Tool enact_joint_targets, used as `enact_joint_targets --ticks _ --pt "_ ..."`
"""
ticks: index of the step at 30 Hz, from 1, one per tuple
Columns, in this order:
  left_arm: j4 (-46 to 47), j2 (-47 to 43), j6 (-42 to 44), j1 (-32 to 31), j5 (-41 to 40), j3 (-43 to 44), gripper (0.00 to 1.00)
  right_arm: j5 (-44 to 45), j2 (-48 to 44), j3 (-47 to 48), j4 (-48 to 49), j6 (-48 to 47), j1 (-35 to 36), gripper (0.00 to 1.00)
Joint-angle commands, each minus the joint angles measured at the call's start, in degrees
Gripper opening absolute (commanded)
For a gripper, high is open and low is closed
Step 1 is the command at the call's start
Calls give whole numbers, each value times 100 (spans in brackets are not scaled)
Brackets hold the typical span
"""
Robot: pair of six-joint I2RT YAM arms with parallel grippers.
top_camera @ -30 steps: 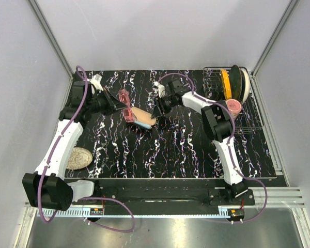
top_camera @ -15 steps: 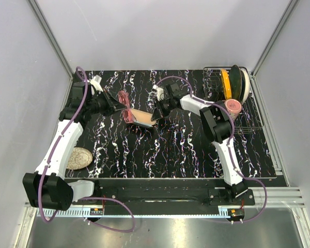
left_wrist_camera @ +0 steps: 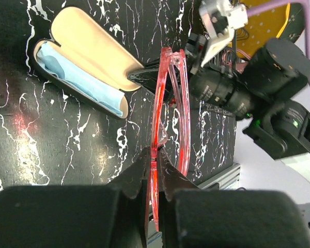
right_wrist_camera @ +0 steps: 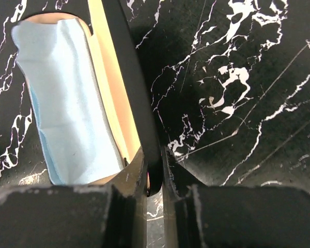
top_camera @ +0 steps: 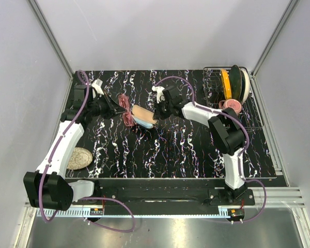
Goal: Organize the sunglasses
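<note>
On the dark surface (top_camera: 186, 150) we see the open case (top_camera: 143, 114), its rim pinched by our right claw (right_wrist_camera: 154, 166), a cloth (right_wrist_camera: 67, 93) inside. Just beside it, our left claw (left_wrist_camera: 154, 159) pinches the sunglasses (top_camera: 125, 109).

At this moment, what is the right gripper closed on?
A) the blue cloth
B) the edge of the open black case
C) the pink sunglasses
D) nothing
B: the right gripper pinches the black edge of the case; the left gripper holds the sunglasses.
</note>
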Motion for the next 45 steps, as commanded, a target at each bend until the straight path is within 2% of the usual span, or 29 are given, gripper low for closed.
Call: enact_joint_targets --ticks 1,2,7,8,14,22,26,31,45 --pt "211 5 64 33 -100 -84 0 1519 -833 -349 830 159 474 0" --pt "211 14 64 33 -143 -102 0 2043 -895 -488 892 159 545 0" --pt "211 128 46 24 -284 -163 0 3426 -1018 -657 796 186 949 0" --pt "220 137 55 24 -337 -181 0 3916 -1018 -674 683 220 1020 0" --pt "220 348 11 -37 -723 -251 0 5508 -1045 -666 15 834 1424 0" --pt "212 865 -85 -511 -1233 -173 0 6836 -905 -543 -776 1600 2004 0" --pt "212 1208 -77 -749 -1532 -6 0 7207 -764 -464 -1137 2021 2198 0" --pt "106 1752 38 -1047 -1849 232 0 7155 -658 -332 -1497 2330 2225 0" --pt "-693 3256 -6 -1504 -2244 1471 0 6874 -509 -296 -1533 2717 2225 6"
